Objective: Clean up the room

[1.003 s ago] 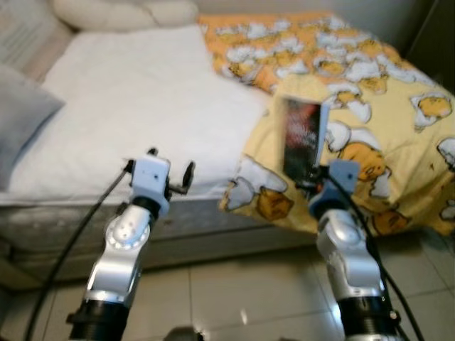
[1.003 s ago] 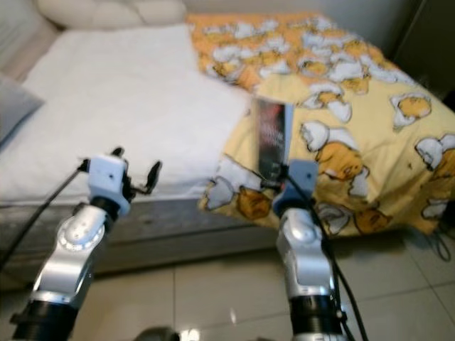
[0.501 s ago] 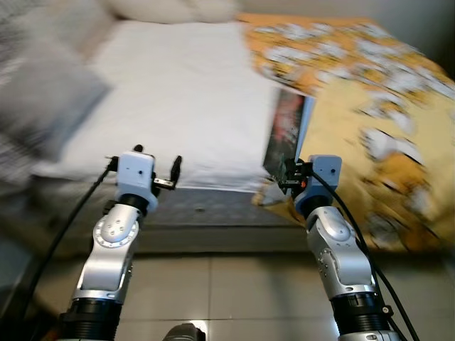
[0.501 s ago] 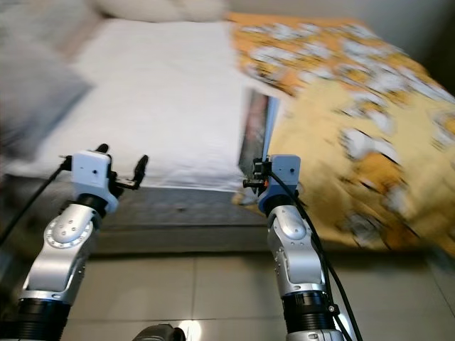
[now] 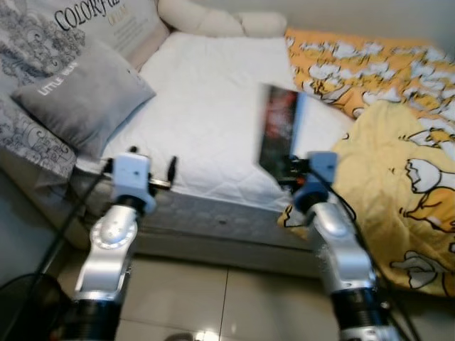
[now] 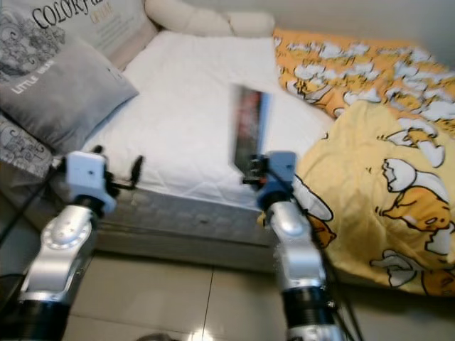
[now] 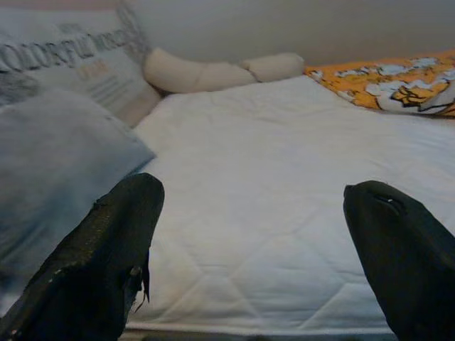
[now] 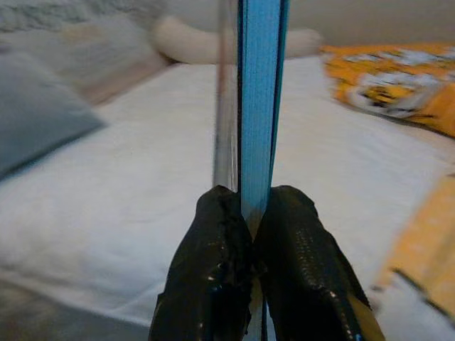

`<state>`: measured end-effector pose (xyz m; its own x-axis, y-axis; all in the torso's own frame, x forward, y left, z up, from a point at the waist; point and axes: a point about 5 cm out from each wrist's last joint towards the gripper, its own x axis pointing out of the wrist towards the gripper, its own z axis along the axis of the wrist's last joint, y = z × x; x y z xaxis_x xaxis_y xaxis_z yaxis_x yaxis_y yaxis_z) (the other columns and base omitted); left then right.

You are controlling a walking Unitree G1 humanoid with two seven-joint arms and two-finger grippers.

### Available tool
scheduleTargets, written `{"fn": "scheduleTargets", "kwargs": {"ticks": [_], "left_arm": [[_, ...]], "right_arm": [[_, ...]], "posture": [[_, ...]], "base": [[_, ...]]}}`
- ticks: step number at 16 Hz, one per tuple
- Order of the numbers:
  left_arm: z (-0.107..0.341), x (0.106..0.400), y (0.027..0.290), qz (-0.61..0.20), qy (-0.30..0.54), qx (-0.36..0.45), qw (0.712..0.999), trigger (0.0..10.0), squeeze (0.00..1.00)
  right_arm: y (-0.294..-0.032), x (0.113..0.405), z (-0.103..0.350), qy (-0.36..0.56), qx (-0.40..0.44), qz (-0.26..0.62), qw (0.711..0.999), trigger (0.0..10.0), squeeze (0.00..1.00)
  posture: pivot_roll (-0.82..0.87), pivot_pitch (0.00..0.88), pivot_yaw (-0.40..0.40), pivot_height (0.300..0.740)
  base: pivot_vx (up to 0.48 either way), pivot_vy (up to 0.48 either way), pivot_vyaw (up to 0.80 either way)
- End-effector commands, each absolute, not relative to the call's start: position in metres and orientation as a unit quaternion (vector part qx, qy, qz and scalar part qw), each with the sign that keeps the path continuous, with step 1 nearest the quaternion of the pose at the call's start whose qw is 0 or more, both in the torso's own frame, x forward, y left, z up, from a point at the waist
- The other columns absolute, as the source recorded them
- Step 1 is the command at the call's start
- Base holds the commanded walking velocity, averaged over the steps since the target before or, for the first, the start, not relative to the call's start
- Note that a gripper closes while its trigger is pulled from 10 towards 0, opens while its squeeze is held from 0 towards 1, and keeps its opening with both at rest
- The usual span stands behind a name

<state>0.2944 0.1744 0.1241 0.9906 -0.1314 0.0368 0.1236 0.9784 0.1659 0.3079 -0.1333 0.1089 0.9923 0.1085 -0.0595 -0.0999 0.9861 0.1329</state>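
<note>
My right gripper (image 5: 290, 168) is shut on a thin book (image 5: 278, 129) with a dark red cover, held upright in front of the bed edge. In the right wrist view the book's blue edge (image 8: 259, 99) rises straight up between the two black fingers (image 8: 213, 270). My left gripper (image 5: 169, 176) hangs open at the bed's near edge, nothing between its fingers (image 7: 106, 256). The white mattress (image 5: 213, 106) stretches ahead of both grippers, with a yellow and orange patterned blanket (image 5: 398, 177) heaped on its right side.
A grey cushion (image 5: 82, 99) and a printed pillow (image 5: 92, 21) lean at the left of the bed. Cream bolster pillows (image 5: 220, 21) lie at the head. Tiled floor (image 5: 213, 298) runs along the bed's front, with a dark round object (image 5: 18, 305) at lower left.
The camera has swung left, bringing the grey cushion and printed pillow into view. The book stays gripped upright in my right gripper; the left stays open.
</note>
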Motion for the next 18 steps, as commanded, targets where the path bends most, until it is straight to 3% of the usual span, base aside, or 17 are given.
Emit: {"fn": "scheduleTargets", "kwargs": {"ticks": [1,18], "left_arm": [[0.1272,0.2959,0.1809,-0.055,-0.025,0.087,0.994,10.0,0.00],[0.1274,0.3002,0.1819,-0.046,-0.023,0.081,0.995,10.0,0.00]], "right_arm": [[-0.1273,0.3113,0.1203,0.006,0.068,0.059,0.996,10.0,0.00],[-0.1277,0.3131,0.1168,0.015,0.063,0.051,0.997,10.0,0.00]], "posture": [[0.05,0.000,-0.007,0.740],[0.05,0.000,0.001,0.740]], "base": [[0.386,0.000,0.00],[0.388,0.000,0.00]]}}
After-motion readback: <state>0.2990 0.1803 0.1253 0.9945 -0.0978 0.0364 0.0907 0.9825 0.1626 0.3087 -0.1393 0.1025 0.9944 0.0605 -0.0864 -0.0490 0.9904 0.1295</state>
